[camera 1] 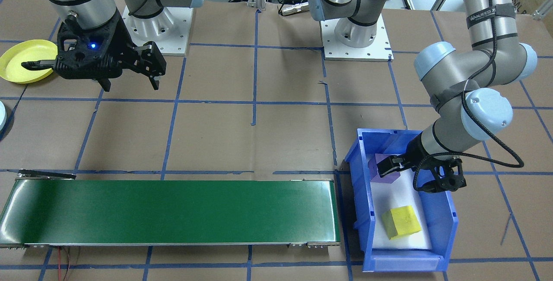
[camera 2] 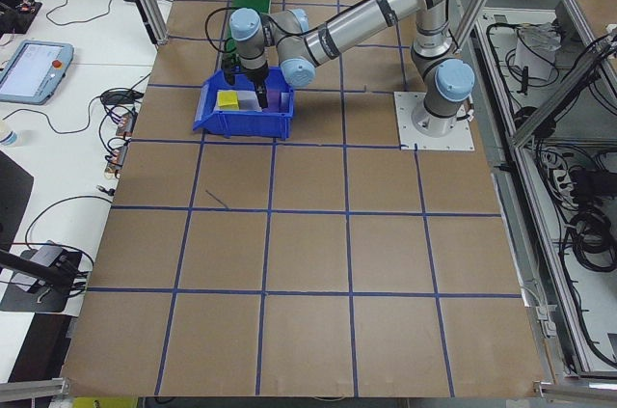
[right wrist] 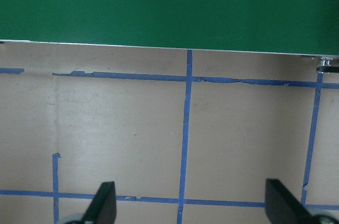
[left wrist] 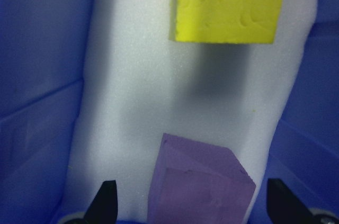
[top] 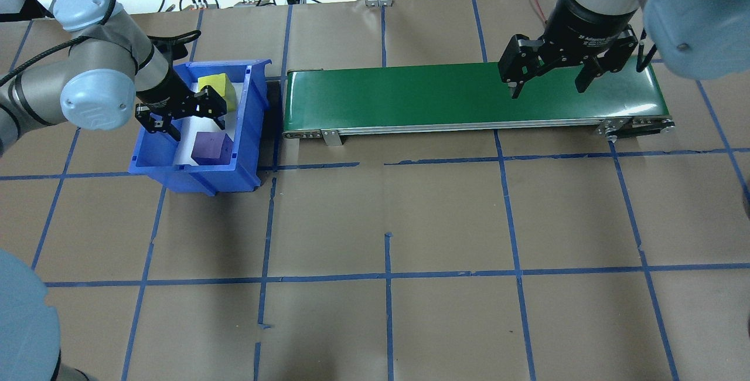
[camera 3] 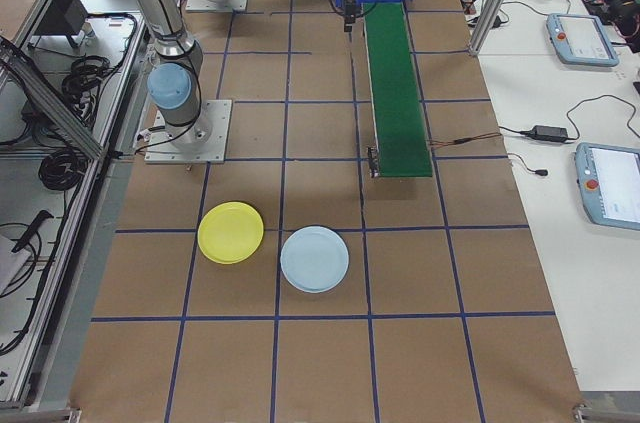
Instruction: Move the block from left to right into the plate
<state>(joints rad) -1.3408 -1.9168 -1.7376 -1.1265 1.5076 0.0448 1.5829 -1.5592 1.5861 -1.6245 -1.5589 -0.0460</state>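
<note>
- Purple block (left wrist: 198, 184) sits closest to your left wrist cam, at 6 o'clock between the wide-open, empty left gripper (left wrist: 192, 209) fingers, lined up for grabbing.
- Right gripper (top: 549, 79) hangs spread and empty by the belt (top: 469, 97), probably for pickup.
- Yellow plate (camera 3: 231, 232) sits well apart.

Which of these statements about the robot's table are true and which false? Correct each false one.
1. The blue bin holds a yellow block and a purple block. True.
2. A block lies on the green conveyor belt. False: the belt is bare.
3. The left gripper is open above the purple block. True.
4. The right gripper holds a block. False: it is open and empty.
5. The yellow plate holds a block. False: nothing lies in it.
</note>
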